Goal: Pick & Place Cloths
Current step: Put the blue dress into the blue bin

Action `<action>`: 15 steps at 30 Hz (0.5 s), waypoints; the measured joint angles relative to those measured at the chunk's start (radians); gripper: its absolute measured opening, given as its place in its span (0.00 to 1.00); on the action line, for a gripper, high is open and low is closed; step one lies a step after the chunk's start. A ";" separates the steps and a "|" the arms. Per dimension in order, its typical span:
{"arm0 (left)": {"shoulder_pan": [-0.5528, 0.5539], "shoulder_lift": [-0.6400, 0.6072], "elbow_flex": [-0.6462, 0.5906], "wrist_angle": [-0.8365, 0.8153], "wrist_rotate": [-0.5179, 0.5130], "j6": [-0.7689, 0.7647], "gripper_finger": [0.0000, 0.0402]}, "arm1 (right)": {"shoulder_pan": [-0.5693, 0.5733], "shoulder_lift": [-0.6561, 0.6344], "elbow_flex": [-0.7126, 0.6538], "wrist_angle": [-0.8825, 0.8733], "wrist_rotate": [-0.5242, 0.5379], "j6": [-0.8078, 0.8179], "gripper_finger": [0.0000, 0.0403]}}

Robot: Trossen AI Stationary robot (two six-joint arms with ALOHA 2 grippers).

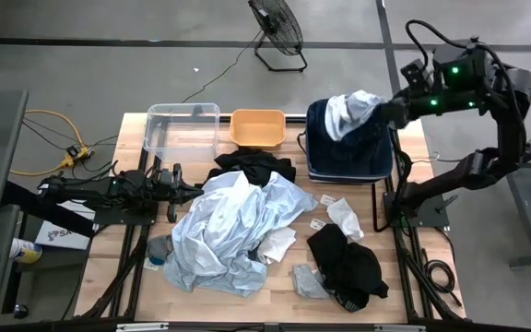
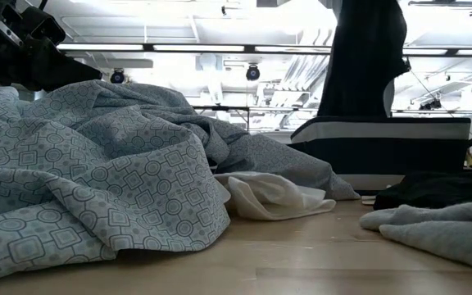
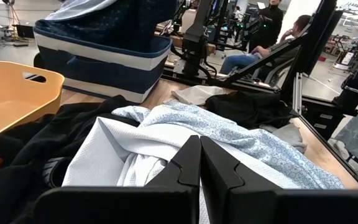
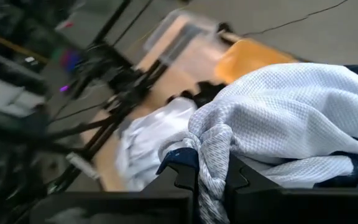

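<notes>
Three bins line the upper part of the high view: a clear bin (image 1: 182, 127) at upper centre-left, an orange bin (image 1: 257, 127) beside it, both seemingly bare, and a navy bin (image 1: 349, 148) at upper right, heaped with navy fabric and a white cloth (image 1: 349, 112). The right tool (image 1: 383, 107) hangs over that bin, clenched on the white cloth. A pale blue cloth (image 1: 231, 229) sprawls mid-desk (image 1: 431, 267), a black cloth (image 1: 347, 263) at lower right.

Low view: patterned pale blue cloth fills the left; the navy bin stands at right.

Left wrist view: the left tool (image 3: 199, 163) is clenched, empty, above the cloths.

Right wrist view: white cloth pinched between the fingers (image 4: 185, 171).
</notes>
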 joint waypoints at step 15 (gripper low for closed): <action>0.000 0.000 0.000 0.000 0.000 0.000 0.00 | 0.114 -0.094 0.000 -0.001 0.295 0.098 0.02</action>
